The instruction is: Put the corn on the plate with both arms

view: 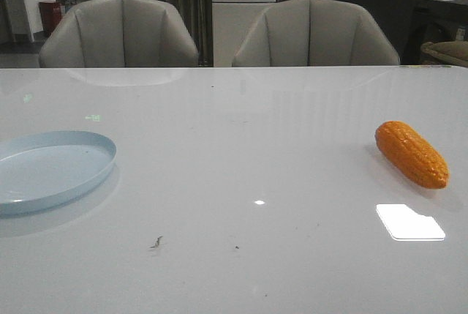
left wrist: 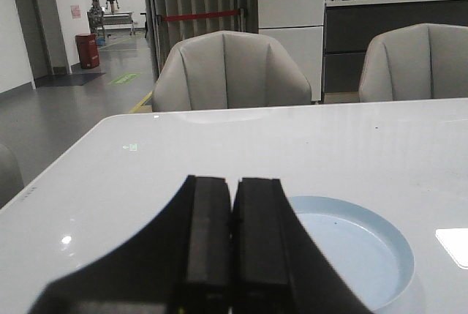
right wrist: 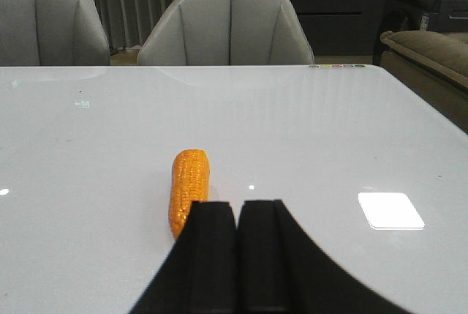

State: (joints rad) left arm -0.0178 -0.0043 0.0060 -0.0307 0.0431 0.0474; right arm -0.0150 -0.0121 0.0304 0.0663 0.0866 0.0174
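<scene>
The orange corn (view: 412,154) lies on the white table at the right. It also shows in the right wrist view (right wrist: 188,186), just beyond my right gripper (right wrist: 239,203), whose black fingers are shut and empty and hide its near end. The pale-blue plate (view: 51,169) lies empty at the table's left edge. In the left wrist view the plate (left wrist: 365,244) lies just past my left gripper (left wrist: 234,180), which is shut and empty and hides part of it. Neither gripper shows in the front view.
Two grey chairs (view: 121,32) (view: 314,34) stand behind the table's far edge. A bright light reflection (view: 409,222) lies on the table near the corn. A small dark speck (view: 156,241) lies near the front.
</scene>
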